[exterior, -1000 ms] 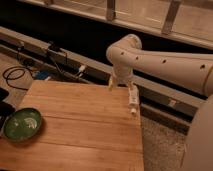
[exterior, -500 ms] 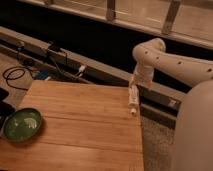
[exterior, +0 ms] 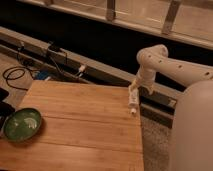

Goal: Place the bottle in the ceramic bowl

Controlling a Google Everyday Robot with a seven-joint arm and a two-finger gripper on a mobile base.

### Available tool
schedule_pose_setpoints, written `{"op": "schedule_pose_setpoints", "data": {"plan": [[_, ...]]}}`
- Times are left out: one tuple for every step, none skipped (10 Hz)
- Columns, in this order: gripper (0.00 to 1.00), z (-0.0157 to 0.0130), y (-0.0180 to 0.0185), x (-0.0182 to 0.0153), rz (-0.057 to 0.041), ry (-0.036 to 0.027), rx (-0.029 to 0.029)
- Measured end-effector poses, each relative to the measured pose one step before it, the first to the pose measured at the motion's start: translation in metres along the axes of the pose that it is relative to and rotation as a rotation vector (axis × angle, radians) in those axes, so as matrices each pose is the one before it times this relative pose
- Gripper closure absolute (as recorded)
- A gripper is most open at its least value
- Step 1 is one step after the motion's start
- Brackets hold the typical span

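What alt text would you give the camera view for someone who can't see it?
A white robot arm reaches down to the right edge of a wooden table, its gripper at a slim white bottle there. A dark green ceramic bowl sits far across the table near its left edge, with cables on the floor behind.

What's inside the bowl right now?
Only green glaze with pale streaks shows inside the bowl; nothing lies in it, nothing covers it. The gripper hangs over the table's far right edge.
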Motion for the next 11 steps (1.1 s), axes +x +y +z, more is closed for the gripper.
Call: {"op": "schedule_pose_setpoints", "data": {"plan": [[0.35, -0.00003, 0.00031, -0.00004, -0.0004, -0.00006, -0.00006], [0.35, 0.00008, -0.00016, 0.0001, 0.00042, 0.00025, -0.0002], [0.35, 0.00027, -0.00102, -0.00013, 0.00462, 0.00203, -0.0015], [0.35, 0.00512, -0.00385, -0.00269, 0.01266, 0.0082, 0.00124], [0.35, 0.00726, 0.00043, -0.0037, -0.00782, 0.00637, -0.00197], [0.35, 0.00674, 0.00553, -0.00452, -0.0168, 0.00232, -0.00124], [0.35, 0.00304, 0.009, -0.00834, -0.02612, -0.00003, 0.00189], [0.35, -0.00154, 0.00818, -0.00937, -0.01891, -0.00828, -0.00555], [0.35, -0.00108, 0.00299, -0.00533, -0.00868, -0.00409, -0.00464], [0.35, -0.00097, 0.00045, -0.00605, -0.01209, -0.00387, 0.0029], [0.35, 0.00012, 0.00034, -0.0017, -0.00472, 0.00049, 0.00144]]}}
